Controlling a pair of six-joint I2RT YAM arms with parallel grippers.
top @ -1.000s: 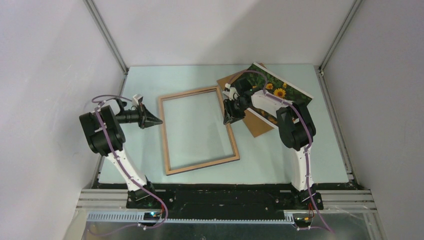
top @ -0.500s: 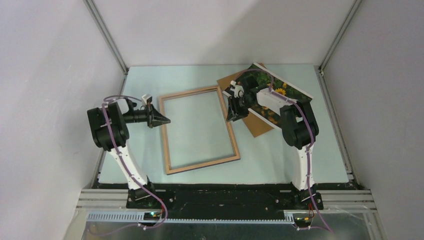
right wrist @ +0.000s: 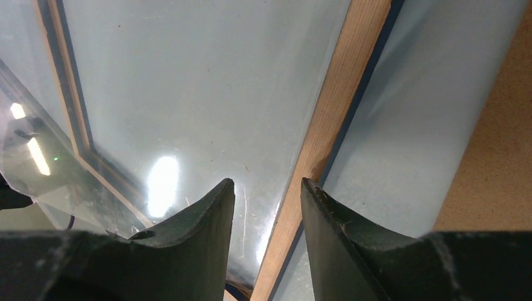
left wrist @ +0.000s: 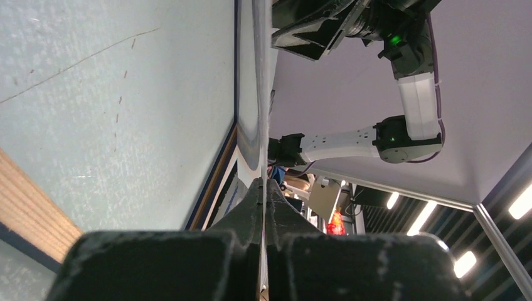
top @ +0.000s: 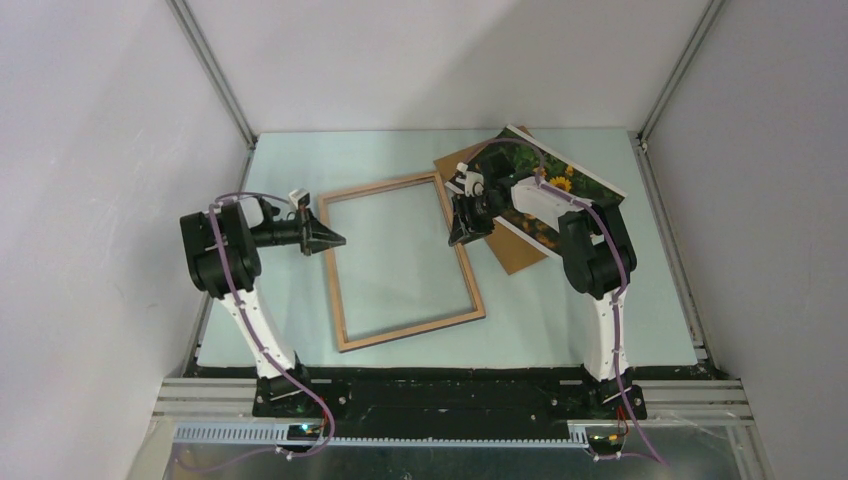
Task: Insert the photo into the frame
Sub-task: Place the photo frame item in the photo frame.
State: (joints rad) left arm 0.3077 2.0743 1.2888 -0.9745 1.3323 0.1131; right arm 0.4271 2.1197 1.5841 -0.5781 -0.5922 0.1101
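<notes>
Frame (top: 410,328): lying loose on desk (top: 530,320), risking sliding.
Left fingers (left wrist: 232,219): pinching shut, seemingly on pane (top: 400,260) edge; thin grip risking slipping.
Right fingers (right wrist: 207,213): hovering part-open over rail, holding nothing.

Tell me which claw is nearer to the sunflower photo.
Right. The right claw hangs over the right rail of the frame, just beside the photo. The left claw sits at the frame's left rail, with the whole frame between it and the photo.

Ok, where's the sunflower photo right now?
In the top view the photo lies at the far right of the table, overlapping the brown backing board, right of the frame and partly hidden under the right arm.
</notes>
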